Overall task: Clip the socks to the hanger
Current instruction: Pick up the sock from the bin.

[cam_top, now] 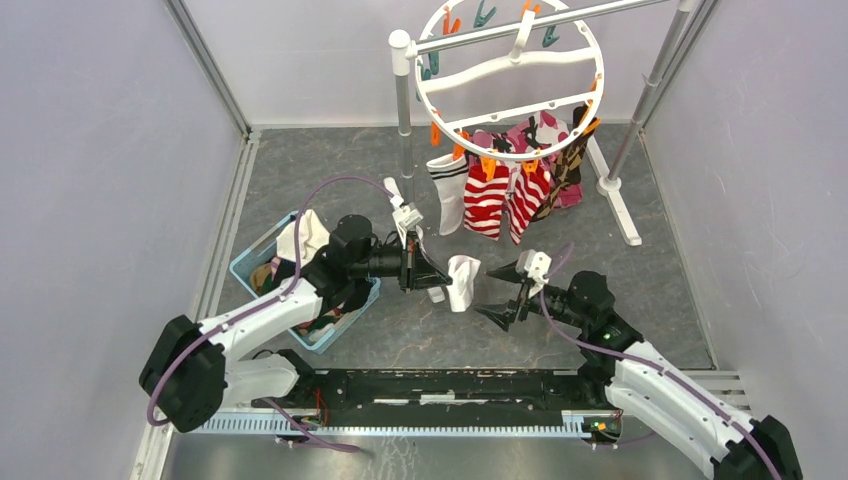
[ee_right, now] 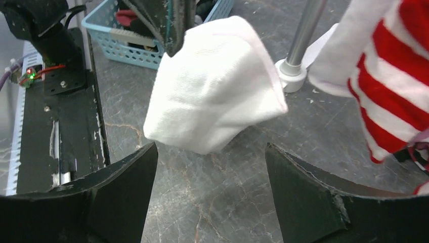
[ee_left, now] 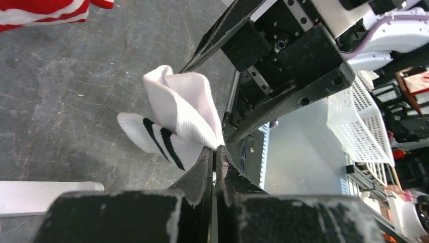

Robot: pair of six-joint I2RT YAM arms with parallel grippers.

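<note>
My left gripper [cam_top: 443, 277] is shut on a white sock [cam_top: 463, 283] with dark cuff stripes and holds it above the floor. The left wrist view shows the sock [ee_left: 177, 121] pinched at my shut fingertips [ee_left: 216, 150]. My right gripper [cam_top: 492, 292] is open just right of the sock, its jaws wide apart. In the right wrist view the sock [ee_right: 217, 86] hangs just ahead of the open gripper [ee_right: 210, 149]. The round white hanger [cam_top: 510, 80] hangs from the rail at the back, with several socks [cam_top: 500, 195] clipped under it: white, red-and-white striped and camouflage-patterned.
A light blue basket [cam_top: 262, 258] with more clothes stands at the left beside my left arm. The silver rail's poles [cam_top: 404, 110] and white foot [cam_top: 625, 215] stand at the back. Grey walls close both sides. The black base rail [cam_top: 450, 385] runs along the near edge.
</note>
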